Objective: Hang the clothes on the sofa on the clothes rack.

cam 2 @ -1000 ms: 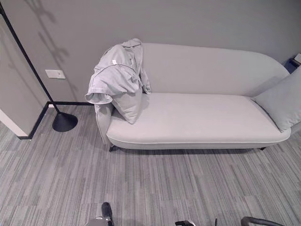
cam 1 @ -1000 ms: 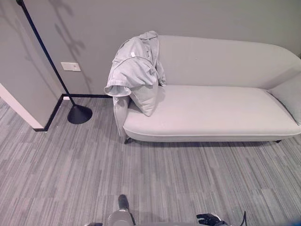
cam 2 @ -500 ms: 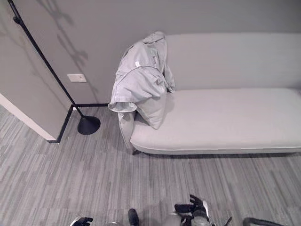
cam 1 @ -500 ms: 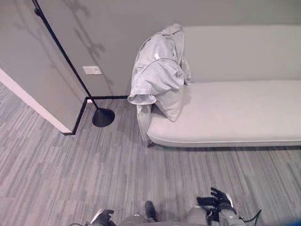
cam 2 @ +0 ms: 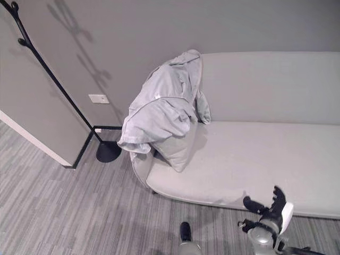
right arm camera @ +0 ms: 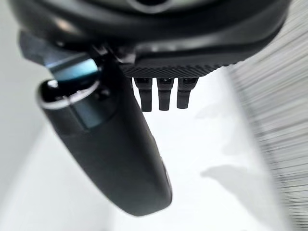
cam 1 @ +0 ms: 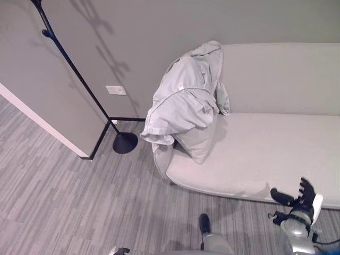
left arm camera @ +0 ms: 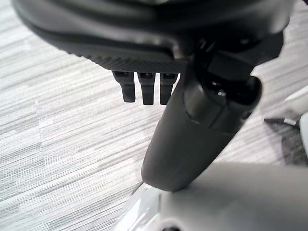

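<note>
From the head views, we see the grey garment [cam 1: 186, 103] draped over the sofa [cam 1: 276, 143] end, well apart from our right hand [cam 1: 300, 199]; the clothes rack [cam 2: 58, 87] stands to its left. In the right wrist view that hand's fingers [right arm camera: 163, 94] are straight and empty over the seat, so we should reach high and gather thick cloth. In the left wrist view our left hand [left arm camera: 144, 89] is likewise open, holding nothing.

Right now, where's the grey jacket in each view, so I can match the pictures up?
Left eye view: grey jacket draped over the sofa's left end, centre of the picture.
Right eye view: same jacket, slightly left of centre.
Left and right wrist views: not in them.
Shared landmark: the black rack base on the floor, left of the jacket.
</note>
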{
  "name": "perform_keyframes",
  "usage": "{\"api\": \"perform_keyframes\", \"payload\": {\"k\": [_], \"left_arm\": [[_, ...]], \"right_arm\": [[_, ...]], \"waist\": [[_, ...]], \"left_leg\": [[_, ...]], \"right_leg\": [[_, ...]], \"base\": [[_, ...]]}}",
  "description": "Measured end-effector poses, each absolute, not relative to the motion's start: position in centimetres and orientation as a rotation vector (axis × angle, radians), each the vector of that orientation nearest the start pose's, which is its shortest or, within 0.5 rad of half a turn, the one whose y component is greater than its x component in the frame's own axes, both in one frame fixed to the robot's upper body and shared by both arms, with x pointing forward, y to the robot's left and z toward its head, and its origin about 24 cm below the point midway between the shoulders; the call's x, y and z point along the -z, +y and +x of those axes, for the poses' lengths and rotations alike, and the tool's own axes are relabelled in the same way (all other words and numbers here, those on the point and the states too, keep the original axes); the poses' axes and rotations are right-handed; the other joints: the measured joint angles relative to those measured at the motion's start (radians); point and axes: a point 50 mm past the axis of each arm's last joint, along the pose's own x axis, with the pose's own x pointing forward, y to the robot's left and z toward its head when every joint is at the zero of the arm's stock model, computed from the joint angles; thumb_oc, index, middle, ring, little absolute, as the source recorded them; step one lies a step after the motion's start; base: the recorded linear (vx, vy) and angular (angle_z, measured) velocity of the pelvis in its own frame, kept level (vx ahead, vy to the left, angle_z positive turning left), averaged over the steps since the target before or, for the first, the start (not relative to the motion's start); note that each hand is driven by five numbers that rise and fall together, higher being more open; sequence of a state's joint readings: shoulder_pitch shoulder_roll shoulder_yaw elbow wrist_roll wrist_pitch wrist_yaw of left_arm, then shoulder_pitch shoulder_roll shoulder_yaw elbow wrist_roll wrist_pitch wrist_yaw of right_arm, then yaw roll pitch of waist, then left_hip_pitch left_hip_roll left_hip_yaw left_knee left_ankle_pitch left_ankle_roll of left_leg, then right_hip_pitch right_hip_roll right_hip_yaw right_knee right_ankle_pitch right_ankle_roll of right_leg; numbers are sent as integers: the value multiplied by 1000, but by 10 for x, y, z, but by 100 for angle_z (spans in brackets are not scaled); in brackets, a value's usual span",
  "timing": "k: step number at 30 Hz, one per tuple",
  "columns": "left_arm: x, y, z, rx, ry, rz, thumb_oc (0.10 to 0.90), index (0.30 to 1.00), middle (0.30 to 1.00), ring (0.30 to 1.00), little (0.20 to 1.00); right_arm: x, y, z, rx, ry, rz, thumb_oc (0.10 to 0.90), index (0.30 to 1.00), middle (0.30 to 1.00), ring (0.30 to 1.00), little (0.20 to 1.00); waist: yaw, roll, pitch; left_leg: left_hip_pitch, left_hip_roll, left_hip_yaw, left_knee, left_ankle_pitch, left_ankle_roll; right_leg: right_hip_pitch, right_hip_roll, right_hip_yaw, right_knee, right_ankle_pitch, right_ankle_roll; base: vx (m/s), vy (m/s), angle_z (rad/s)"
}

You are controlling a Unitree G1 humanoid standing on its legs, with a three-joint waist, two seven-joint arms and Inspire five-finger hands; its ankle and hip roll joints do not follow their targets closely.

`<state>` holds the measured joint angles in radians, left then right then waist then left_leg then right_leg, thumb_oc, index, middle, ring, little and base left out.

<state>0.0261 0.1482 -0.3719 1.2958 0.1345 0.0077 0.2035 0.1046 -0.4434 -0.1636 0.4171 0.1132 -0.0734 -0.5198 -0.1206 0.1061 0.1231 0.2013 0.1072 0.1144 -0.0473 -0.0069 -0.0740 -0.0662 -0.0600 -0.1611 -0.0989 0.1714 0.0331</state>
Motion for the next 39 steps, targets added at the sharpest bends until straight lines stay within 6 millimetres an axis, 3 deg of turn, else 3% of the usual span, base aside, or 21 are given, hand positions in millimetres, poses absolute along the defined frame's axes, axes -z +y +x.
{"api": "perform_keyframes", "payload": {"k": [2,6,9,11,12,13,14,15,16,17,18,19,20,22,28,32,39], "left_arm": [[170,195,76,187,1203,658,800,900,900,900,900],[165,187,101,218,1097,635,800,900,900,900,900],[163,179,112,201,1077,567,800,900,900,900,900],[164,177,114,178,1090,529,800,900,900,900,900],[164,177,114,178,1097,525,800,900,900,900,900],[164,176,115,180,1100,527,800,900,900,900,900],[164,175,117,183,1098,525,800,900,900,900,900],[164,177,116,188,1100,522,800,900,900,900,900],[163,177,118,187,1093,525,800,900,900,900,900],[163,178,117,190,1093,526,800,900,900,900,900],[163,176,116,195,1095,525,800,900,900,900,900],[164,176,113,199,1099,523,800,900,900,900,900],[164,177,114,188,1101,508,800,900,900,900,900],[165,184,105,171,1123,505,800,900,900,900,900],[170,186,83,157,1183,470,800,900,900,900,900],[170,187,85,162,1181,474,800,900,900,900,900],[168,188,89,170,1164,492,800,900,900,900,900]], "right_arm": [[-11,-323,203,698,197,-442,800,900,900,900,900],[-28,-310,218,580,98,-424,800,900,900,900,900],[-37,-303,218,524,57,-418,800,900,900,900,900],[-40,-300,213,507,41,-417,800,900,900,900,900],[-42,-298,209,497,33,-418,800,900,900,900,900],[-42,-298,204,501,32,-416,800,900,900,900,900],[-40,-300,197,510,40,-416,800,900,900,900,900],[-36,-300,189,509,62,-417,800,900,900,900,900],[-34,-300,185,513,71,-414,800,900,900,900,900],[-33,-302,181,517,82,-416,800,900,900,900,900],[-34,-303,181,515,80,-418,800,900,900,900,900],[-35,-303,182,516,76,-416,800,900,900,900,900],[-32,-304,181,515,88,-411,800,900,900,900,900],[-28,-303,180,515,103,-361,800,900,900,900,900],[-29,-301,186,489,92,-319,800,900,900,900,900],[-24,-302,195,502,108,-326,800,900,900,900,900],[-29,-301,213,499,79,-351,800,900,900,900,900]], "waist": [[15,8,-4],[49,-1,1],[60,-9,6],[33,-14,8],[20,-19,10],[1,-21,11],[-16,-25,14],[-20,-40,16],[-24,-51,17],[-27,-54,13],[-26,-45,9],[-27,-32,5],[-25,-32,5],[-24,-39,-16],[-9,-2,-56],[11,-10,-62],[38,-16,-58]], "left_leg": [[-1,31,1,6,9,-9],[-10,65,1,29,19,-29],[-35,78,-8,55,28,-52],[-61,88,36,70,30,-59],[-80,100,142,76,30,-51],[-103,131,271,88,-18,-36],[-117,158,360,94,-24,-41],[-131,201,496,114,-20,-34],[-130,220,553,131,-19,-38],[-123,238,570,133,-13,-48],[-121,239,560,118,-18,-48],[-122,237,552,93,-7,-75],[-124,215,525,63,6,-76],[-112,193,523,36,20,-84],[-82,174,522,1,78,-52],[-70,166,523,-2,81,-55],[-66,164,505,-4,86,-63]], "right_leg": [[15,26,-24,0,-18,-22],[36,53,-61,1,-36,-47],[44,54,-92,2,-44,-57],[52,49,-137,0,-54,-72],[51,45,-171,0,-56,-73],[53,40,-214,0,-58,-76],[55,38,-252,0,-67,-84],[58,29,-298,0,-67,-84],[56,22,-311,-1,-67,-84],[51,17,-316,0,-67,-70],[44,20,-314,1,-63,-60],[39,20,-310,2,-58,-51],[17,18,-252,39,-63,-25],[-4,-4,-235,92,-87,-26],[31,-4,-234,59,-82,-15],[55,-4,-234,28,-69,4],[78,-3,-253,8,-70,5]], "base": [[115,-166,30],[69,-136,24],[-3,-79,31],[1,-70,67],[-18,-52,93],[-39,-47,113],[-86,-44,115],[-17,-11,98],[46,28,75],[50,59,44],[40,39,32],[60,33,15],[59,13,20],[52,27,17],[2,23,1],[0,0,0],[10,-4,8]]}}
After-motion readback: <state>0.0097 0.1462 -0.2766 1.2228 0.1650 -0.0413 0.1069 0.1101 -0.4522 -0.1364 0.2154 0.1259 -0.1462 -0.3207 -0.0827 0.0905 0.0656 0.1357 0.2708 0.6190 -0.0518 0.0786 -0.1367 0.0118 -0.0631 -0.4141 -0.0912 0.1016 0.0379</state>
